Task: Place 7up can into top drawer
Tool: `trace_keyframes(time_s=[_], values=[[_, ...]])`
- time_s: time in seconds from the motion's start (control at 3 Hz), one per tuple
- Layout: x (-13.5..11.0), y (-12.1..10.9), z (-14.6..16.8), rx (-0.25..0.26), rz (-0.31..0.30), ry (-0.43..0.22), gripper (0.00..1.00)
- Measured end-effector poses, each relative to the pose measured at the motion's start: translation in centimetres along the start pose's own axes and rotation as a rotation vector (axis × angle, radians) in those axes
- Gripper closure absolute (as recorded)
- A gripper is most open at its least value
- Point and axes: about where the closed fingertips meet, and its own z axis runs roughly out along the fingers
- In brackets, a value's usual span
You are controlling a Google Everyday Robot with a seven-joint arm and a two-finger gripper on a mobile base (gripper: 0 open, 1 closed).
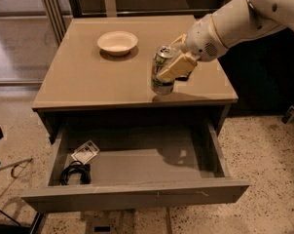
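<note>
Camera view: gripper (pixel 170 62) clamped on 7up can (pixel 161 74) at cabinet top (pixel 88 79); top drawer (pixel 137 195) open, transfer and drop remain.

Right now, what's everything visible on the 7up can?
The 7up can is a small metal cylinder with a pale body, darker markings and a silver top with the pull tab showing. It hangs roughly upright, leaning slightly, near the front edge of the tan cabinet top, right of centre, not in the open top drawer below. The gripper is shut on its upper half from the right, covering part of the label. Its base is clear of the surface.
</note>
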Motion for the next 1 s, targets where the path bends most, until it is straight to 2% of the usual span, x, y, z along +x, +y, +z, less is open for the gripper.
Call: trace_keyframes(time_s=[0.33,0.67,1.0], values=[[-0.9,5.5,-1.7,-0.057,-0.001,-0.024,1.00],[-0.6,6.0,-1.5,-0.067,0.008,-0.021,1.00],[-0.1,7.4,-1.1,-0.065,-0.020,-0.005,1.00]])
